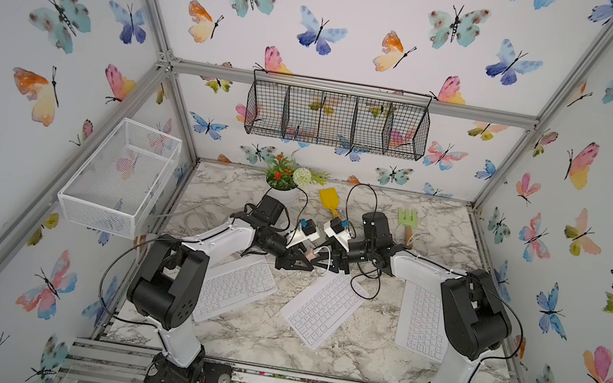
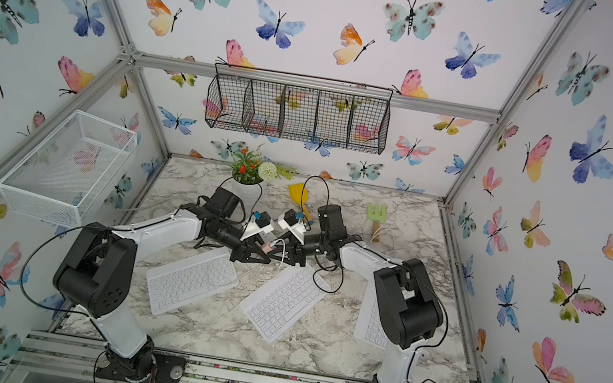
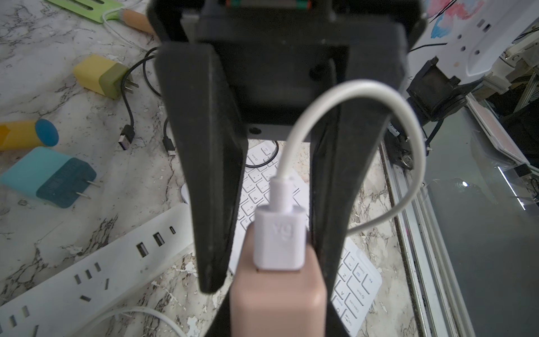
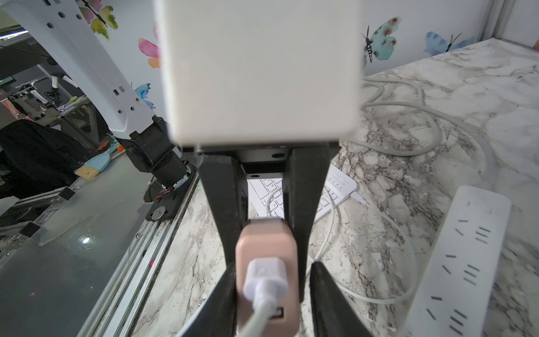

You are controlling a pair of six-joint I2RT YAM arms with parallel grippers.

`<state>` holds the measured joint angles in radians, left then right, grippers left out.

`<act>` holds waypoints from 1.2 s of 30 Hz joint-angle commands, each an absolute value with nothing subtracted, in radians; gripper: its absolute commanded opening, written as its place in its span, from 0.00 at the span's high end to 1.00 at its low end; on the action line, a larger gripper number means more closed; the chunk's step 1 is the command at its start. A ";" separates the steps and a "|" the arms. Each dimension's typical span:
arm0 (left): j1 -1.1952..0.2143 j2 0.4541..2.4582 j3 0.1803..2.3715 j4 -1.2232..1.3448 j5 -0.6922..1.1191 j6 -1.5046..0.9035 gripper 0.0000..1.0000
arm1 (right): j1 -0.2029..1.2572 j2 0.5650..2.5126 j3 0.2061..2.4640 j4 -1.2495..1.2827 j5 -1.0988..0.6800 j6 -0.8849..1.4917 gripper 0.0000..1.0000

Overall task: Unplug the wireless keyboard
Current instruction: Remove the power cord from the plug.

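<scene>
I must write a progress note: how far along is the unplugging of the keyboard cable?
Done: the pink adapter is held aloft by the left gripper. In hand: the right gripper straddles the white plug. Left: the plug still sits in the adapter; pulling it out remains.

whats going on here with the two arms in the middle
Both arms meet above the marble table, near the middle keyboard. The left gripper holds a pink adapter in the air. The right gripper has its jaws either side of the white USB plug seated in it, a gap showing on one side. The plug is not out yet.
</scene>
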<state>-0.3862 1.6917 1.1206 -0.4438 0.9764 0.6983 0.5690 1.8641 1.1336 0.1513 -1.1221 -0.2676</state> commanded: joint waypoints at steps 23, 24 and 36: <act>-0.358 1.714 1.105 -0.215 0.529 0.406 1.00 | 0.499 1.706 1.020 0.251 -0.281 0.109 0.48; -0.359 1.719 1.107 -0.213 0.513 0.391 1.00 | 0.496 1.692 1.015 0.252 -0.261 0.135 0.48; -0.359 1.786 1.201 -0.237 0.341 0.197 1.00 | 0.451 1.529 0.944 0.418 -0.653 0.654 0.55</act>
<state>-0.3611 1.7790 1.1683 -0.2398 0.3836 0.2699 0.4381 1.5524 0.9855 0.3019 -0.5060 0.4614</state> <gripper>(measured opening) 0.279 0.456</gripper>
